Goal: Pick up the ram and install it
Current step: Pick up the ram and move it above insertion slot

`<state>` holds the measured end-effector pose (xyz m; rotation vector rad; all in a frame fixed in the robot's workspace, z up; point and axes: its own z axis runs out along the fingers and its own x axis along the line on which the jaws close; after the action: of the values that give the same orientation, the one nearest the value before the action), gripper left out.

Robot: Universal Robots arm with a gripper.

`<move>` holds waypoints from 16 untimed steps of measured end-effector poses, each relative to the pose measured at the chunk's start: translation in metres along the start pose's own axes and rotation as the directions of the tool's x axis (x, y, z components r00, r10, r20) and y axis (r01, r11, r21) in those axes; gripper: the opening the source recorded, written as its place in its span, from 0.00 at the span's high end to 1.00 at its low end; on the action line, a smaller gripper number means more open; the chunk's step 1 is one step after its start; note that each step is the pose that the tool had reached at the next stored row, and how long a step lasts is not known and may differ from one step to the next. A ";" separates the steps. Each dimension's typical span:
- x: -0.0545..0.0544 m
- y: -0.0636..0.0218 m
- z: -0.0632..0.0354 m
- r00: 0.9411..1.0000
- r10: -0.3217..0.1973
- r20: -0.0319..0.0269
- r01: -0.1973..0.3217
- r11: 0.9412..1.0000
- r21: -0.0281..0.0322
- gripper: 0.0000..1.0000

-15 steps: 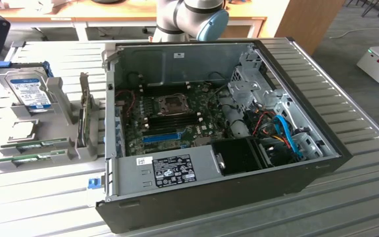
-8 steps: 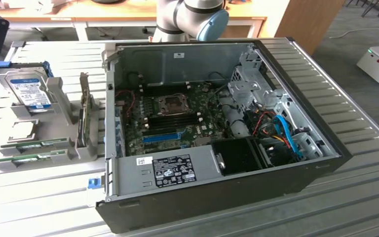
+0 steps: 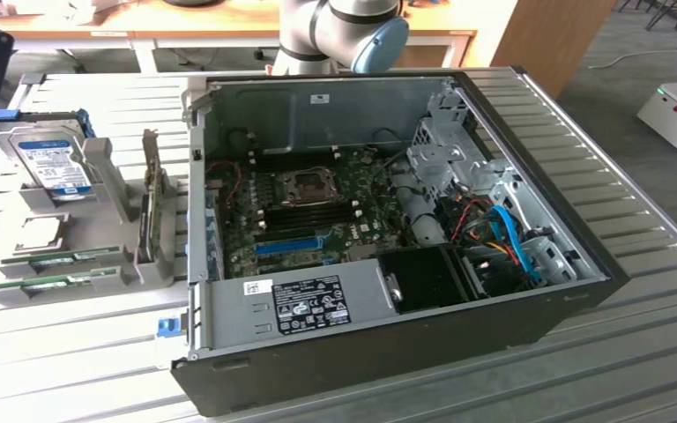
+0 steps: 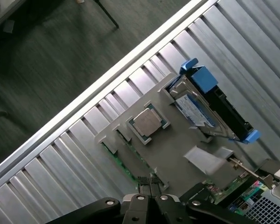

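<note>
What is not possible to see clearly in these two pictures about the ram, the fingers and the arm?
- Wrist view: the shut fingers hide one end of the ram.
- Exterior view: the top edge cuts off the arm.
- Exterior view: the print on the ram sticks in the tray is too small to read.

Shut end effector [image 4: 149, 183], tips well away from the ram [image 4: 126, 167] in grey holder [image 4: 177, 151]; no contact. Beyond the tips: CPU [image 4: 147, 123]. Farther out, off to one side: hard drive [image 4: 196, 109] in blue caddy [image 4: 205, 78]. All on ribbed bench [image 4: 84, 135].
</note>
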<state>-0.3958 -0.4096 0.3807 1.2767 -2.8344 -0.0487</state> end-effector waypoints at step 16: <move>0.000 0.0000 0.0000 0.989 -0.148 -0.006 0.148 0.989 0.002 0.89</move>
<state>-0.3958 -0.4096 0.3807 1.4830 -2.7296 -0.0449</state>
